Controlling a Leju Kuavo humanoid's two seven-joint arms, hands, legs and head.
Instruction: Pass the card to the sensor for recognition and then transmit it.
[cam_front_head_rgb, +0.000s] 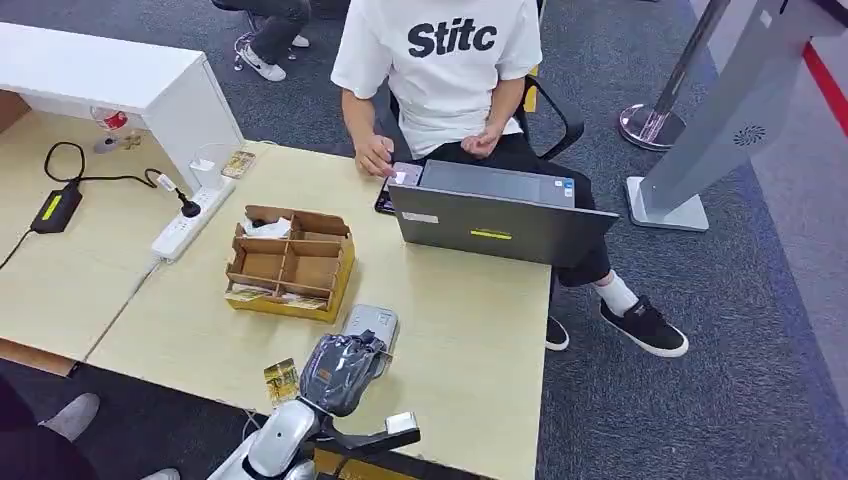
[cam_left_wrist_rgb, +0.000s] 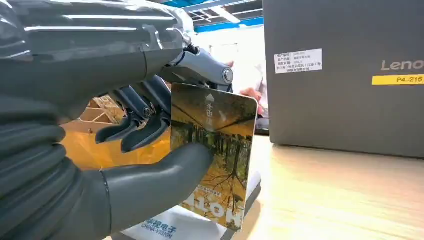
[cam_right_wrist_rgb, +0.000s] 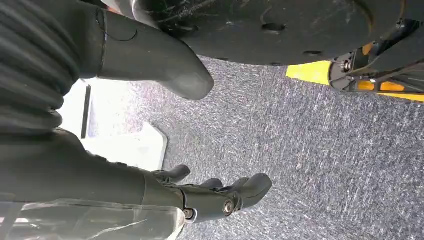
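Grey left hand (cam_left_wrist_rgb: 145, 125) pinching card (cam_left_wrist_rgb: 215, 150)

Grey carpet floor (cam_front_head_rgb: 700, 400) w/ red stripe (cam_front_head_rgb: 825, 85) at far right. Light wood table (cam_front_head_rgb: 450, 330), white cabinet (cam_front_head_rgb: 120, 80) behind it. Grey kiosk stand (cam_front_head_rgb: 735, 120), chrome barrier post (cam_front_head_rgb: 650, 120).

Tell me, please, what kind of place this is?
Probably an office or a lab used for robot trials. A person sits on an office chair behind a laptop at a light wooden table, a power strip lies nearby, and grey carpet covers the floor.
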